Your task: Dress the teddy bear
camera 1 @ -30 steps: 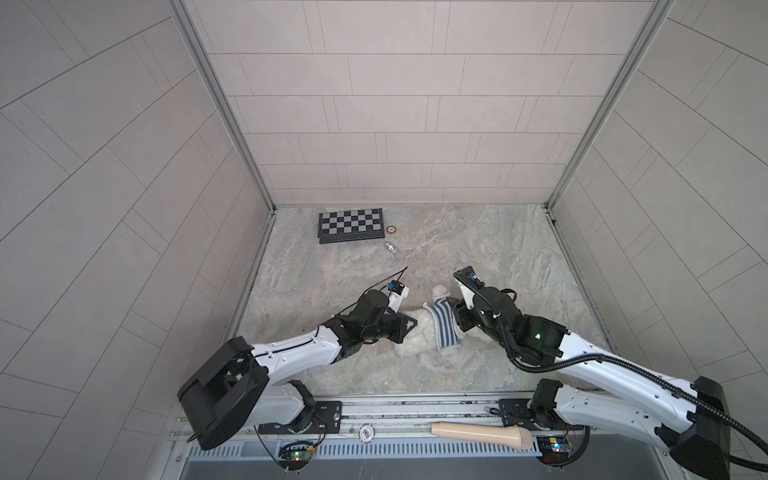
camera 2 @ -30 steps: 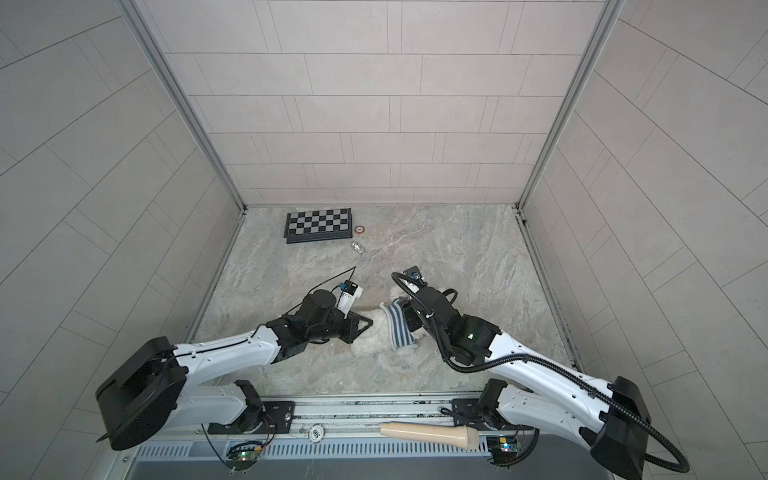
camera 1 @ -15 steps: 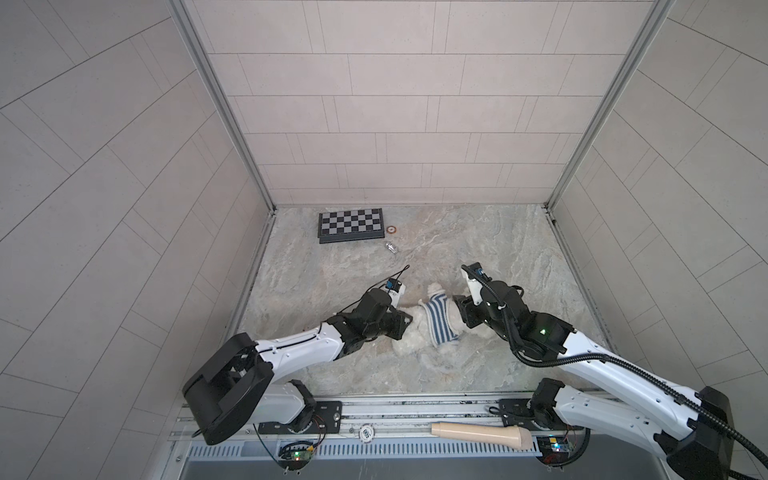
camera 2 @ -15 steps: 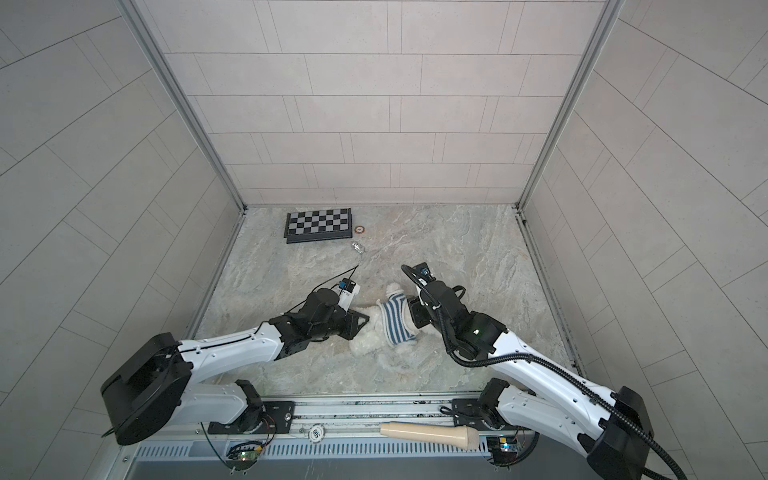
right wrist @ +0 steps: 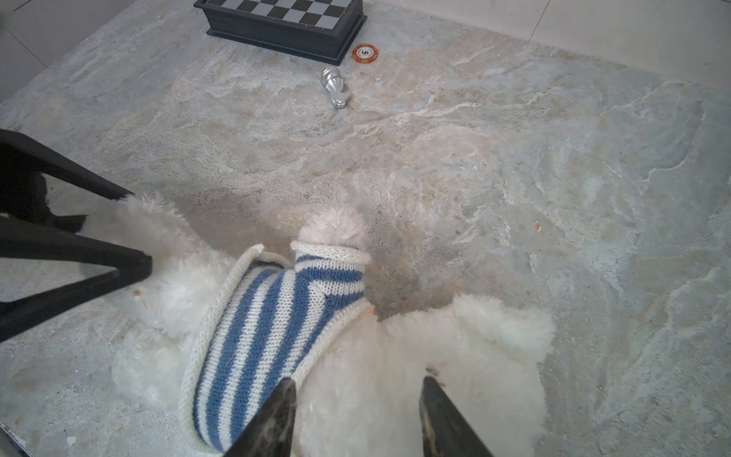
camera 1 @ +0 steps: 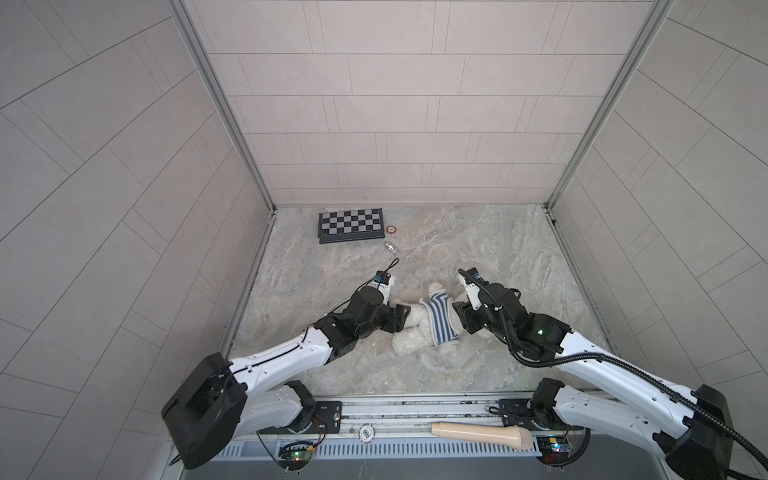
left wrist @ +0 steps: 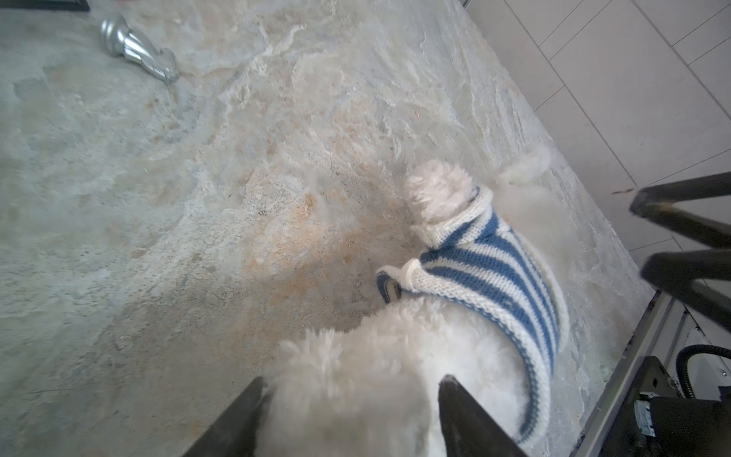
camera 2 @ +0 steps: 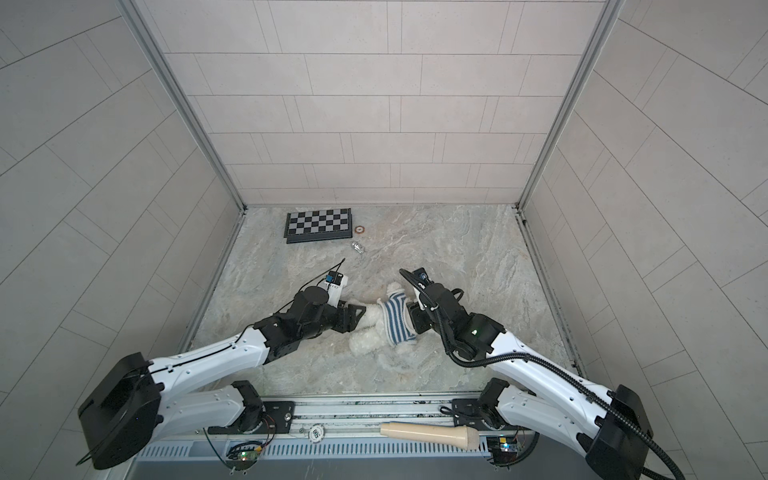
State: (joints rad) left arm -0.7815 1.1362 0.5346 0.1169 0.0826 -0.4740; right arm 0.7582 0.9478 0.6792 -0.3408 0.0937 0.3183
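Observation:
The teddy bear [camera 1: 405, 345] [camera 2: 361, 345], white and fluffy, lies on the stone floor between both arms. A blue-and-white striped knitted sweater [camera 1: 440, 322] [right wrist: 253, 340] covers its middle. One furry arm sticks out of a sleeve [left wrist: 455, 221]; the other sleeve [left wrist: 391, 281] looks empty. My left gripper [camera 1: 405, 318] [left wrist: 352, 380] is open, its fingers wide apart on either side of the bear's bare fluffy end. My right gripper [camera 1: 457, 318] [right wrist: 358, 380] is at the sweater's hem and closed on the bear's furry body, one finger lying against the hem.
A chessboard [camera 1: 351, 224] stands at the back left, with a poker chip [camera 1: 392, 229] beside it and a silver chess piece [camera 1: 390, 247] lying just in front. A beige handle-shaped piece [camera 1: 478, 432] rests on the front rail. Tiled walls close three sides.
My left gripper's jaws have gone from shut to wide apart around the bear's fur. The bear and sweater have shifted a little; the right gripper has kept its grip.

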